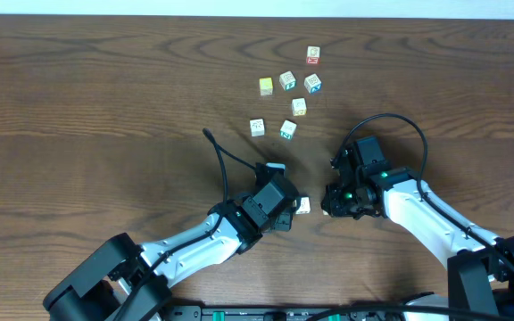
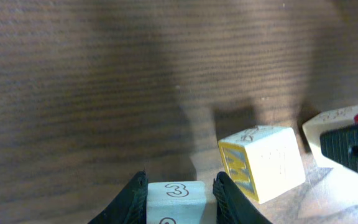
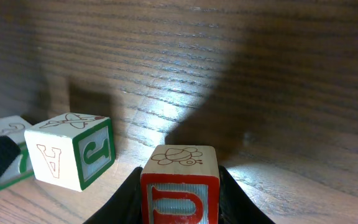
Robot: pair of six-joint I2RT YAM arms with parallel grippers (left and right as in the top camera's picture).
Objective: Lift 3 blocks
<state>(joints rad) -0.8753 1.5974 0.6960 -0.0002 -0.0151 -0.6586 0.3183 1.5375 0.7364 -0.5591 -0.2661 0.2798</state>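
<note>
Red frame and red letter U mark the near face of the first block [image 3: 179, 200], with a bee drawn on its wooden top. It sits between the fingers of the right pincer [image 3: 180, 179], which are clamped against its two sides. Whether it is clear of the surface cannot be determined.

The second block [image 2: 175, 194] is cream with a black numeral 3. The left pincer [image 2: 179, 185] is closed on it, one dark finger against each side. Its underside is out of view.

The third block [image 1: 302, 206] rests free on the surface between the two pincers, close to both and gripped by neither. The right wrist view shows a butterfly on its top, a letter A on one side and a green-framed J on the other. The left wrist view shows a yellow-framed face.

The three blocks form a short row near the front centre of the dark wood-grain surface [image 1: 105, 107].

Seven loose cubes [image 1: 299, 107] lie in a cluster towards the far edge, well apart from both pincers. One has a red face and one a yellow face.
</note>
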